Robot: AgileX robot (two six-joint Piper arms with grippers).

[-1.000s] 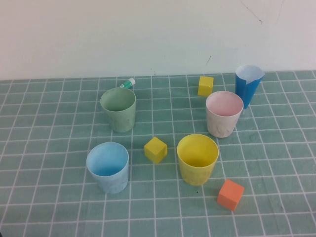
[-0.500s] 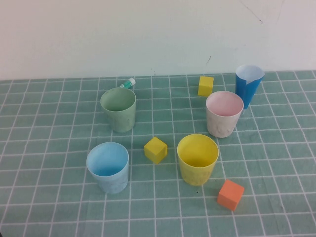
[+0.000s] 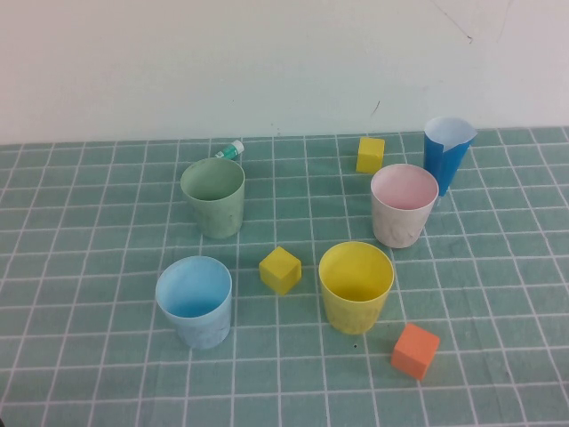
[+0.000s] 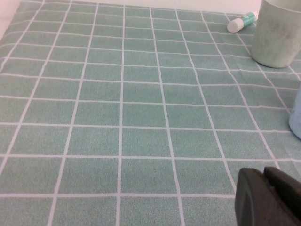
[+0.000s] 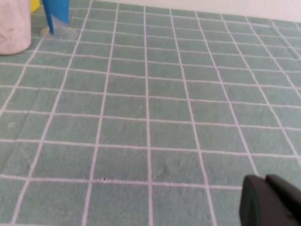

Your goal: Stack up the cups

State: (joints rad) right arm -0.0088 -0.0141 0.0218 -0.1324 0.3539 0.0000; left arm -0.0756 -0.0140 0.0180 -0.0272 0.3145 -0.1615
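Observation:
Four cups stand upright and apart on the green tiled table: sage green (image 3: 213, 196) at back left, light blue (image 3: 194, 301) at front left, yellow (image 3: 356, 285) at front centre, pink (image 3: 404, 205) at back right. Neither gripper shows in the high view. My left gripper (image 4: 264, 188) is shut and empty, high over bare tiles, well short of the green cup (image 4: 277, 33) and the light blue cup's edge (image 4: 296, 117). My right gripper (image 5: 265, 195) is shut and empty over bare tiles, far from the pink cup (image 5: 14, 26).
A tall dark blue cone (image 3: 446, 153) stands beside the pink cup. Yellow cubes lie at centre (image 3: 280, 269) and at the back (image 3: 370, 154); an orange cube (image 3: 415, 350) lies at front right. A small white and green tube (image 3: 231, 149) lies behind the green cup.

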